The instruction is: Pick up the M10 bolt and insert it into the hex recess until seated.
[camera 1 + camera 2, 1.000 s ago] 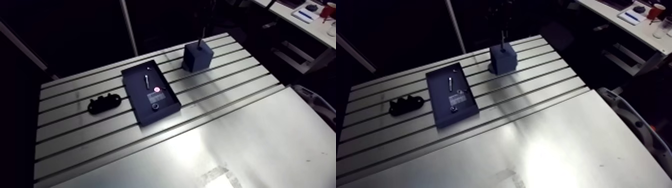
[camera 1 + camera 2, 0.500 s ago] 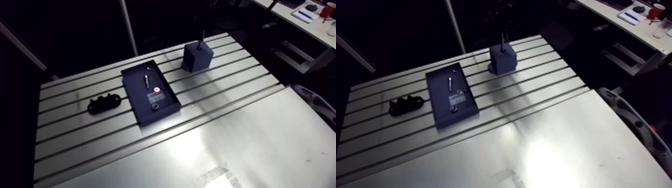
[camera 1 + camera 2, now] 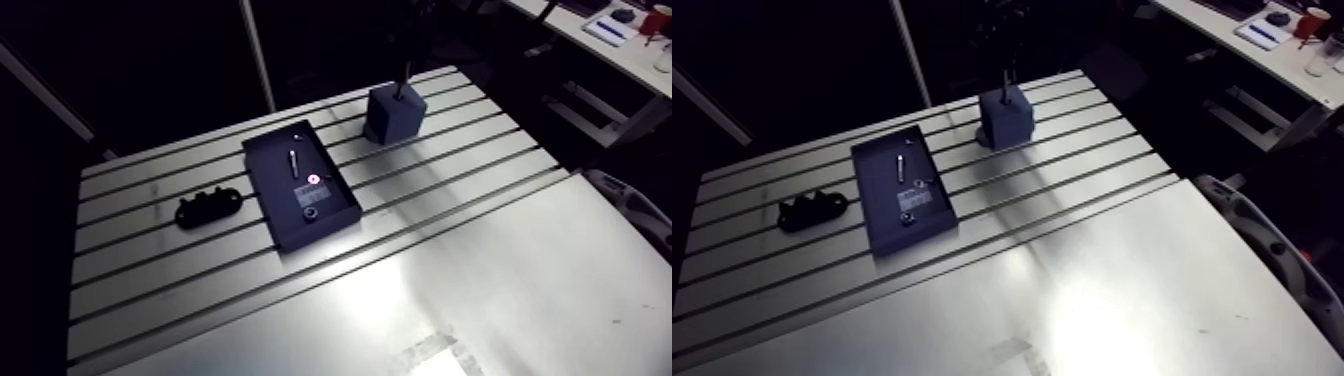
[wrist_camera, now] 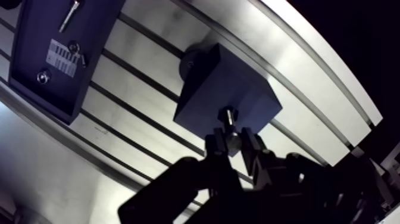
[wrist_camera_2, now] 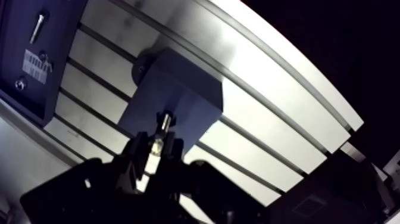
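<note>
In the wrist view my gripper (image 4: 233,146) is shut on a silvery bolt (image 4: 230,126), which is pinched between the two fingertips (image 4: 215,146). The bolt points down at the top face of a dark grey block (image 4: 205,89), and its tip meets a small dark opening there. How deep the tip sits is hidden. In the arm view the same block (image 3: 394,113) stands at the table's far right, with a thin shaft rising from its top into the dark.
A dark tray (image 3: 335,205) lies mid-table, holding a second bolt (image 3: 293,158), a label and small parts. A black bracket (image 3: 208,207) lies beside the tray. The slotted table (image 3: 480,160) gives way to a smooth metal sheet (image 3: 450,290) nearer the camera.
</note>
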{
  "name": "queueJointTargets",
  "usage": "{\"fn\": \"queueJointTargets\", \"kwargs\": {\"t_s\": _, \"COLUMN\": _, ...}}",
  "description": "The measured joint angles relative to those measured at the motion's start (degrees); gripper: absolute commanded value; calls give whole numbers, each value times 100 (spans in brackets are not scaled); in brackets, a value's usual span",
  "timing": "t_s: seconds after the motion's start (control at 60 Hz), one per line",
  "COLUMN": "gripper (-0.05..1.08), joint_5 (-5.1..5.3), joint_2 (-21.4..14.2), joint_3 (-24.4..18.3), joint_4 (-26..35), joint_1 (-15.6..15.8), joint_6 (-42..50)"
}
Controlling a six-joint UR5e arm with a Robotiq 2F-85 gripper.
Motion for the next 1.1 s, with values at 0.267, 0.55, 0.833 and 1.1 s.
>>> {"fn": "queueJointTargets", "kwargs": {"t_s": 0.267, "gripper": 76, "joint_5": 0, "joint_2": 0, "joint_3": -7, "joint_4": -1, "joint_1": 4, "joint_6": -8}}
{"fn": "queueJointTargets", "kwargs": {"t_s": 0.55, "gripper": 76, "joint_5": 0, "joint_2": 0, "joint_3": -3, "joint_4": -2, "joint_1": -4, "joint_6": -11}}
{"fn": "queueJointTargets", "kwargs": {"t_s": 0.833, "gripper": 75, "joint_5": -1, "joint_2": 0, "joint_3": 3, "joint_4": -8, "joint_1": -37, "joint_6": -11}}
{"fn": "queueJointTargets", "kwargs": {"t_s": 1.1, "gripper": 75, "joint_5": 0, "joint_2": 6, "joint_3": 5, "joint_4": -9, "joint_1": -40, "joint_6": -3}}
